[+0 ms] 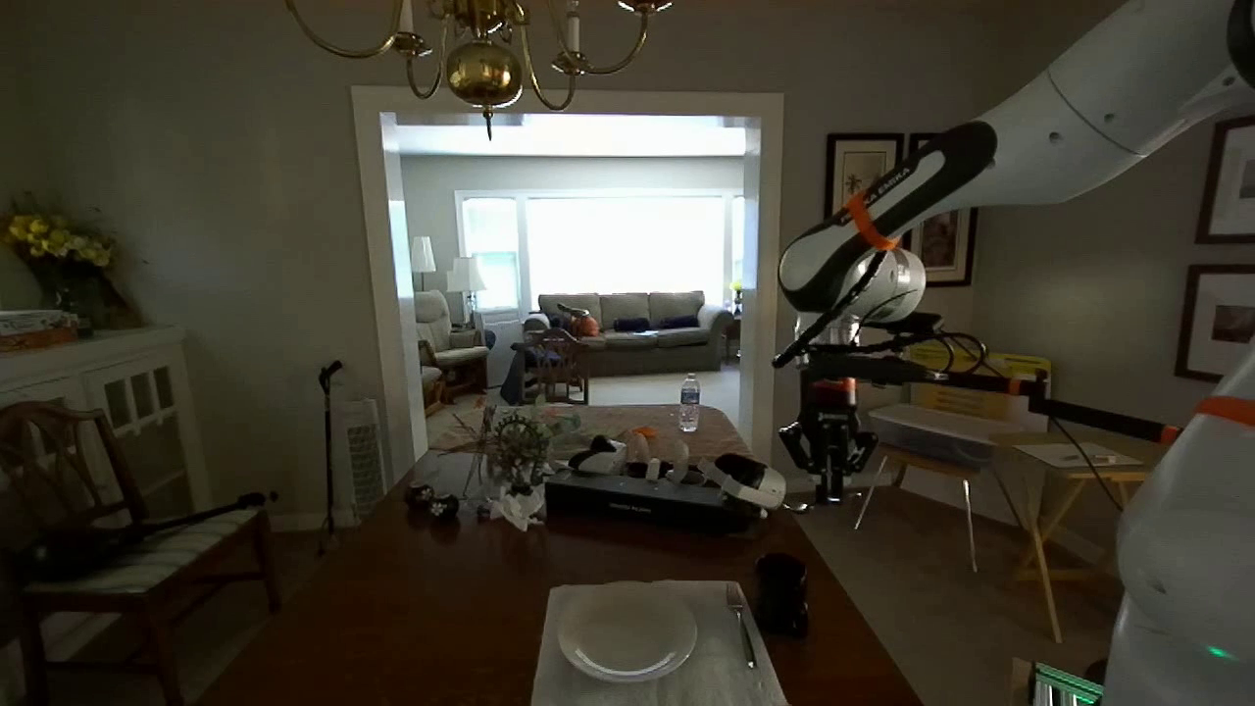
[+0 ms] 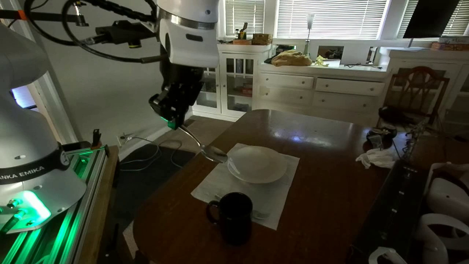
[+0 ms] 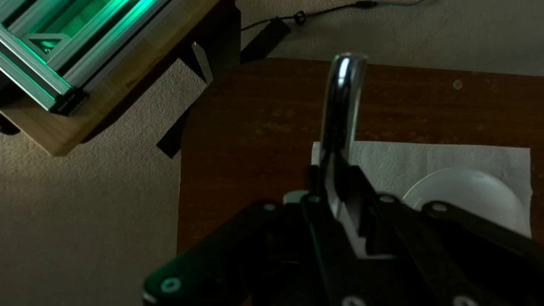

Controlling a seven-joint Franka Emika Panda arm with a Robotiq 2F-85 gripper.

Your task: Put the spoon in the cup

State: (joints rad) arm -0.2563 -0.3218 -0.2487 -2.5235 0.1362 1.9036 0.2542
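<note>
Gripper (image 2: 176,123) clamped, spoon (image 2: 207,150) in its grip, slanting downward

Spoon (image 2: 205,149): slim, shiny silver metal, oval bowl. Gripped by the handle in the gripper (image 2: 176,124), suspended clear of the wooden table (image 2: 322,190), tilted, bowl end lower. In the wrist view a rounded, polished end is seen protruding past the grip. Mug (image 2: 235,222): small, black, cylindrical. Stood upright on the table, mouth up; in an exterior view its handle is turned to picture left. Placed just beside the white paper sheet (image 2: 271,198); whether the two are touching can't be told. Inside of mug is too dark to be read. Spoon and mug are seen well apart.
</note>
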